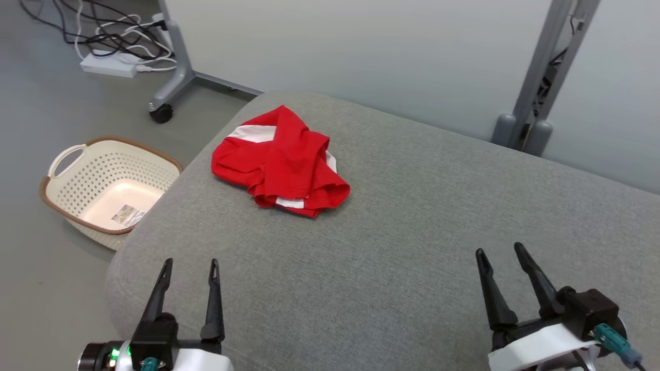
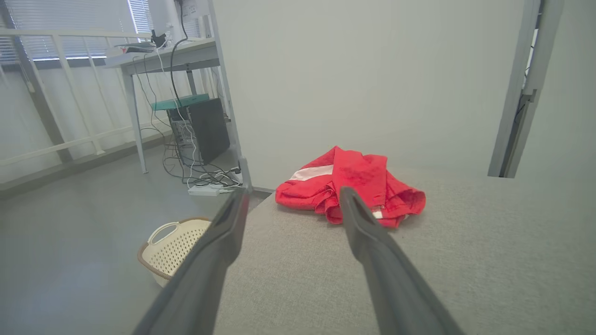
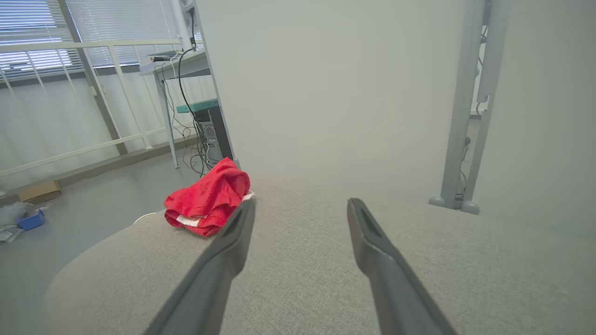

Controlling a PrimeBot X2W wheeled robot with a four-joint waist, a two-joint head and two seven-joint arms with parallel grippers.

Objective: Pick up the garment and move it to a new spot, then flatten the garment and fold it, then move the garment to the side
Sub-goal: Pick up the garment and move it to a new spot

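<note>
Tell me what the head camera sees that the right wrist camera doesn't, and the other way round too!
Head view's extras: the robot's left pair of long dark fingers, open, and a white power strip on the floor.
Right wrist view's extras: slatted window blinds, a white railing, and a brown cardboard box on the floor.
Shared: the crumpled red garment with white stripes lying on the grey fabric cushion, and the right pair of fingers, open and holding nothing.
</note>
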